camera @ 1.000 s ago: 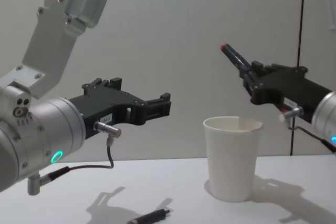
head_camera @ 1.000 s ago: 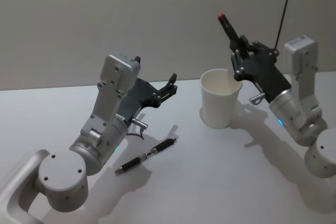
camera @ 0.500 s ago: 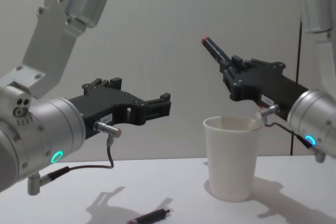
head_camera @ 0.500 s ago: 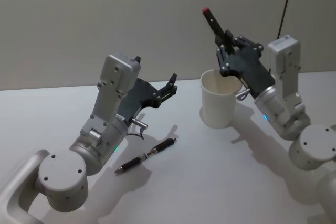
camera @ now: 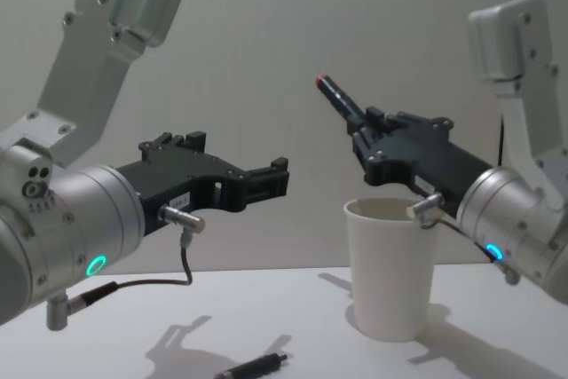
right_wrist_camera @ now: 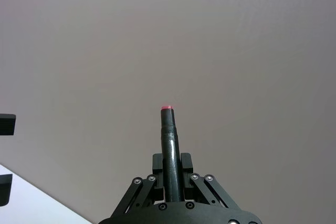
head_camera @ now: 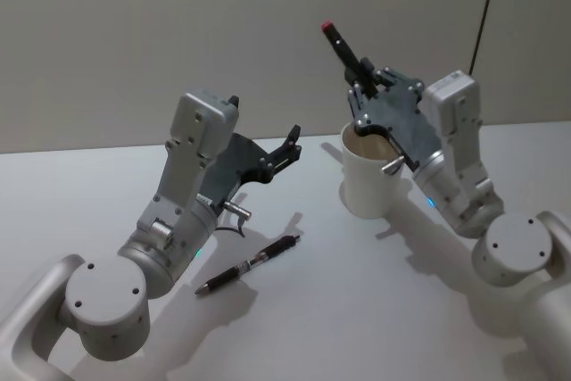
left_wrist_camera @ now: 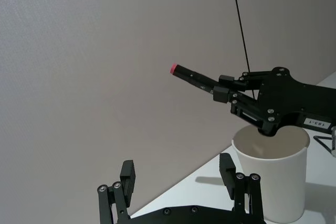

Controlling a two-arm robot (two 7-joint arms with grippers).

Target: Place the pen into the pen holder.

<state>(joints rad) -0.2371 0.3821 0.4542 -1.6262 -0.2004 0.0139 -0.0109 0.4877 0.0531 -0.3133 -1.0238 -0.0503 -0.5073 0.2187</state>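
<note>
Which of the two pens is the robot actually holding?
The red-tipped pen, clamped in the right gripper and tilted above the white cup. The other pen lies flat on the table, near the idle left gripper, untouched.

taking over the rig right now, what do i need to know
Right gripper: shut on the red-tipped pen, held tilted above the mouth of the white paper cup. The pen's lower end is hidden behind the gripper.
Left gripper: open, holding nothing, in the air to the cup's left.
A second pen lies on the table near the left arm.
Done: one pen grasped and over the cup.
Left: lower it in and release; then probably the second pen.
</note>
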